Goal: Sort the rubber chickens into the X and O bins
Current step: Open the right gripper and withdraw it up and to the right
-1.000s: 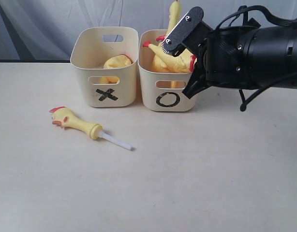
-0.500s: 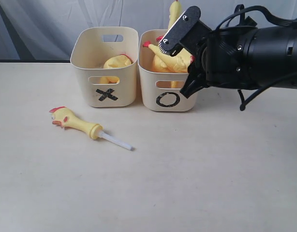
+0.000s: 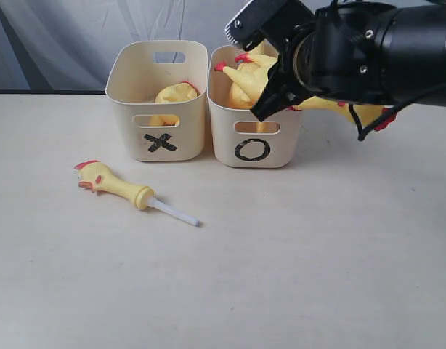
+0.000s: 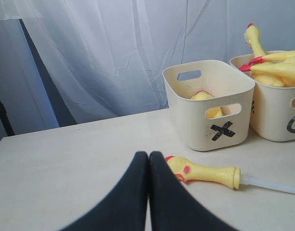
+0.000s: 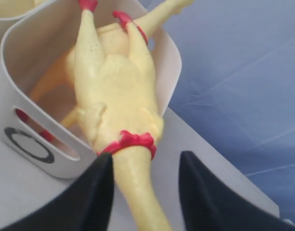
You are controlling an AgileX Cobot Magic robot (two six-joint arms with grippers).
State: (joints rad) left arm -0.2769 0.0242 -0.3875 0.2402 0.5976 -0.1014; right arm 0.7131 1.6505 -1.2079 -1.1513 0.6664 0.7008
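Centrally, right gripper (image 5: 146, 156) with fingers apart, rubber chicken (image 5: 114, 96) neck between them, body draped over O bin (image 3: 226, 138) rim, left gripper (image 4: 148, 159) fingers pressed together, head-and-neck piece (image 4: 205, 173) on table (image 3: 281, 254) before X bin (image 4: 195, 120).

The cream plastic tub marked X (image 3: 125, 131) and the cream plastic tub marked O (image 3: 224, 138) are smooth with a dull satin sheen. The whole yellow rubber chicken (image 5: 114, 91) has soft, faintly glossy skin pitted with fine dimples. The yellow rubber head-and-neck piece (image 3: 114, 185) ends in a smooth milky plastic tube (image 3: 176, 212). The pale beige counter (image 3: 281, 254) is matt. The left claw (image 4: 148, 159) and right claw (image 5: 146, 161) are matt black. The grey backdrop cloth (image 4: 114, 57) hangs thin and creased.
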